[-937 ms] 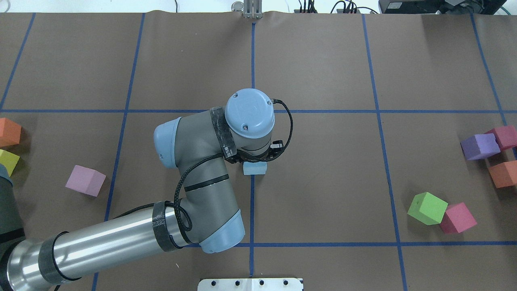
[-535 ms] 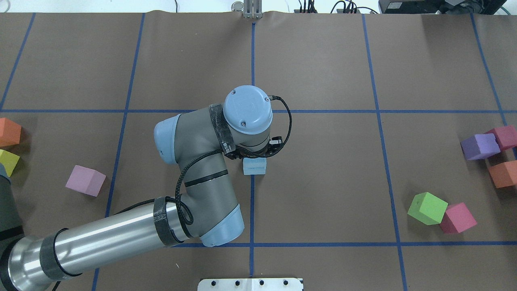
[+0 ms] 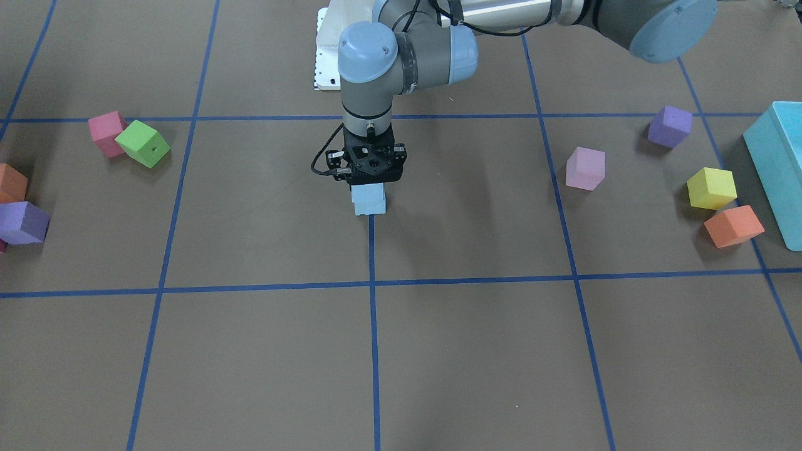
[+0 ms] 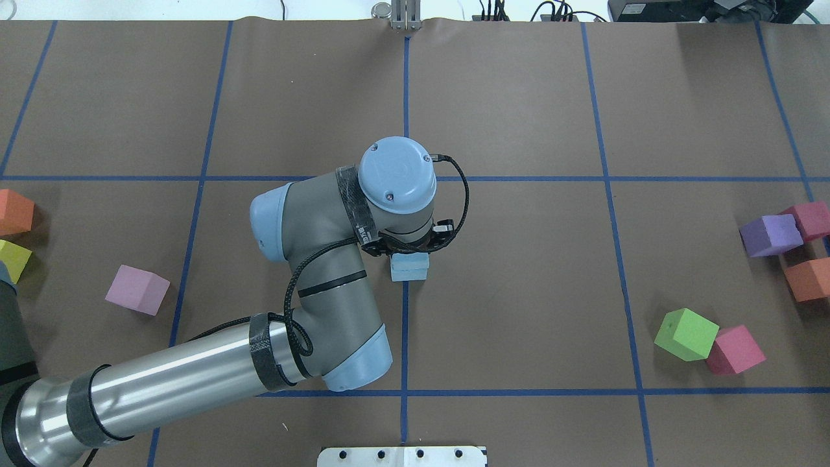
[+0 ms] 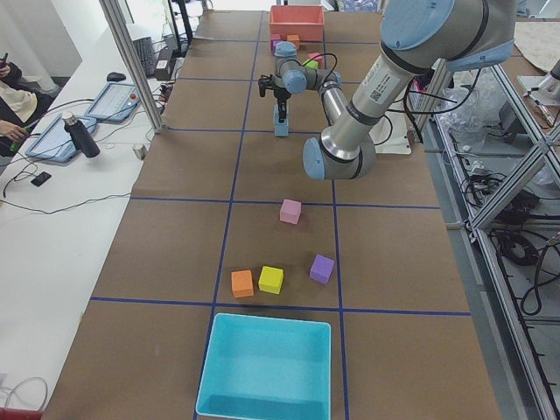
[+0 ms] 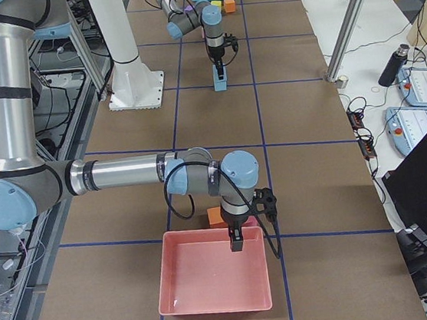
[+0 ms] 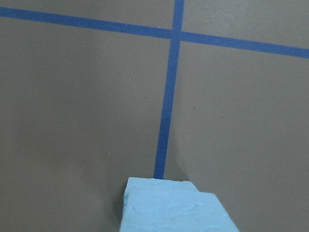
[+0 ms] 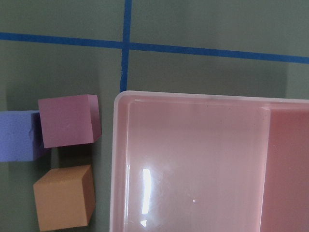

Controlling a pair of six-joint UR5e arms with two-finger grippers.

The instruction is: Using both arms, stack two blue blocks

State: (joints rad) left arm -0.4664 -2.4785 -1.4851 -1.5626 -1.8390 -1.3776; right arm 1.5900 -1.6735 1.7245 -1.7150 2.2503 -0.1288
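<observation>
Two sky-blue blocks stand stacked on the centre tape line. The upper block (image 4: 410,261) sits on the lower block (image 4: 408,274), slightly offset. My left gripper (image 3: 368,183) points straight down onto the stack and appears shut on the upper block (image 7: 178,212). The lower block (image 7: 159,182) peeks out beyond it in the left wrist view. The fingers are hidden under the wrist in the overhead view. My right gripper (image 6: 237,244) hangs over a pink tray (image 6: 215,311) at the table's right end. I cannot tell whether it is open or shut.
A pink cube (image 4: 137,290), an orange cube (image 4: 14,211) and a yellow cube (image 4: 11,259) lie left. A green cube (image 4: 686,334), a magenta cube (image 4: 735,350) and a purple cube (image 4: 770,235) lie right. A teal box (image 3: 777,169) stands at the left end.
My left wrist has sunk a little over the stack. The blue under it now shows as two layers with a seam. The other cubes have not moved.
</observation>
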